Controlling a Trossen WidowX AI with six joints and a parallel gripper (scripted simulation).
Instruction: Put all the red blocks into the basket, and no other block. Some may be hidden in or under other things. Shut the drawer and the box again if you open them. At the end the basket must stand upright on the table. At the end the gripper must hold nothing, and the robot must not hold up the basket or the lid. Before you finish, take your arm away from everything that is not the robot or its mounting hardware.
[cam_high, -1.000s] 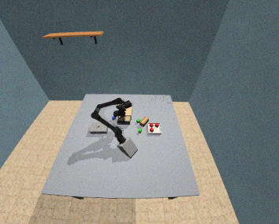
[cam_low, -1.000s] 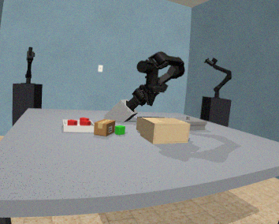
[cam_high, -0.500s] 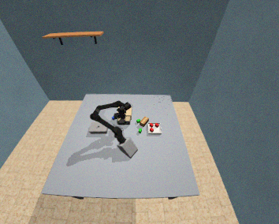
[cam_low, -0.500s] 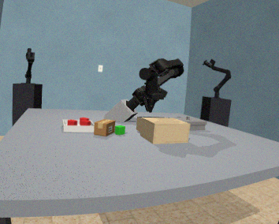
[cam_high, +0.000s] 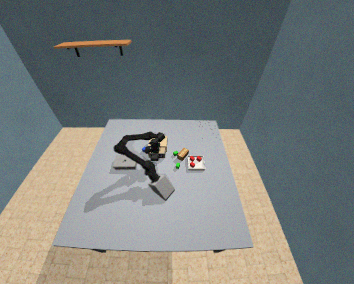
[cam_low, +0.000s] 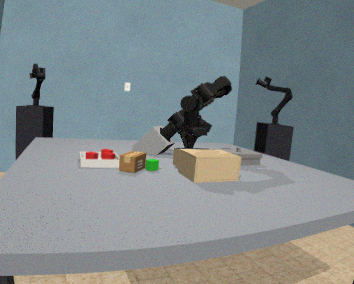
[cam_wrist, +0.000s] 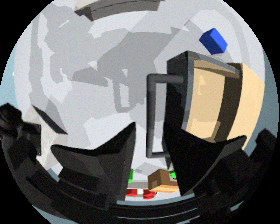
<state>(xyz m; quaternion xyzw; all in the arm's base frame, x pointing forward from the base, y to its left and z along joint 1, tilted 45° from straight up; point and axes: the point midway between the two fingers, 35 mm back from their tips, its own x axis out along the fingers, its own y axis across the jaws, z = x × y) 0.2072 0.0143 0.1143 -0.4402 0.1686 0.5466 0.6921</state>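
My gripper (cam_wrist: 149, 125) (cam_low: 188, 145) is partly open and empty, low at the front of the tan drawer unit (cam_low: 215, 166) (cam_wrist: 253, 95). The drawer (cam_wrist: 206, 95) stands open; no block shows in the visible part of its inside. Its dark handle (cam_wrist: 149, 112) appears ahead of the fingertips; whether they touch it I cannot tell. The white basket (cam_high: 203, 169) (cam_low: 99, 163) stands upright with three red blocks (cam_high: 199, 158) (cam_low: 91, 155) (cam_wrist: 149, 194) in view in it. The grey lidded box (cam_high: 124, 164) (cam_low: 250, 158) (cam_wrist: 120, 8) looks shut.
A brown carton (cam_high: 183, 153) (cam_low: 132, 162) (cam_wrist: 163, 181) lies between the drawer unit and the basket, with green blocks (cam_high: 178, 165) (cam_low: 152, 165) (cam_wrist: 131, 176) near it. A blue block (cam_high: 144, 149) (cam_wrist: 213, 41) lies beside the drawer unit. The arm's grey base (cam_high: 162, 187) stands nearer the front.
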